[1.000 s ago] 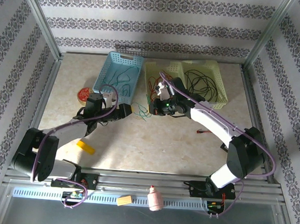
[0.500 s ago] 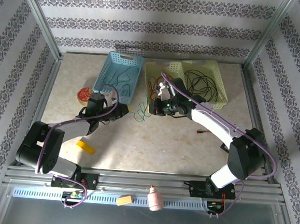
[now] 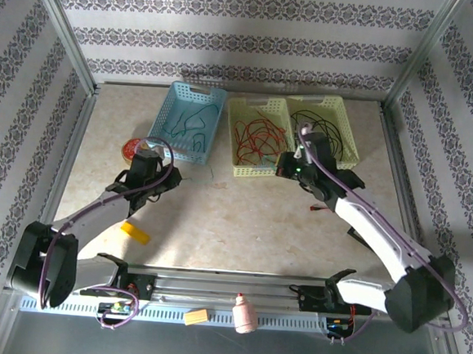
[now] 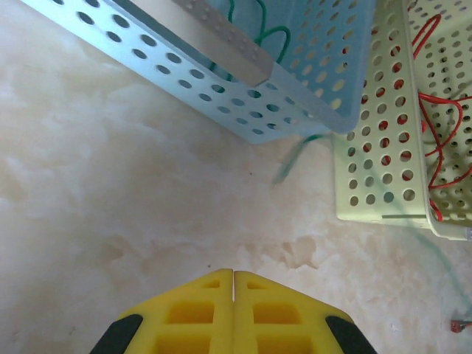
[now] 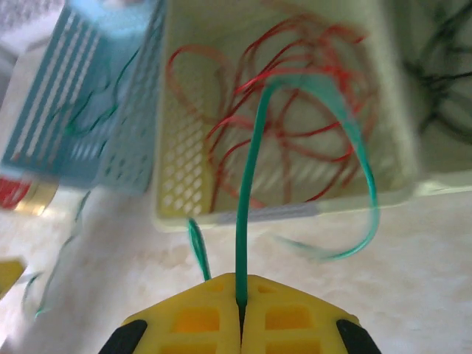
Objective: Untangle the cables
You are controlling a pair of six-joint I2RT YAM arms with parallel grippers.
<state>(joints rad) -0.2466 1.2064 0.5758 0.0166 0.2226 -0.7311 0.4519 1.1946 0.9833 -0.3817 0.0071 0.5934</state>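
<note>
- Right end effector (image 5: 240, 302) has drawn back right, pinching the green cable (image 5: 248, 192).
- Left end effector (image 4: 234, 282): closed, empty.
- Pull slowly, clear of the red cables (image 3: 256, 136).

The left arm (image 3: 94, 211) and right arm (image 3: 376, 229) are white links with black joints, each trailing a thick purple cable (image 3: 167, 145). The left end effector (image 4: 234, 276) and right end effector (image 5: 240, 284) have yellow recessed fingers with black corners.

Perforated plastic blue basket (image 4: 184, 70), glossy green cable (image 5: 244, 206), smooth marbled table (image 4: 110, 206).
</note>
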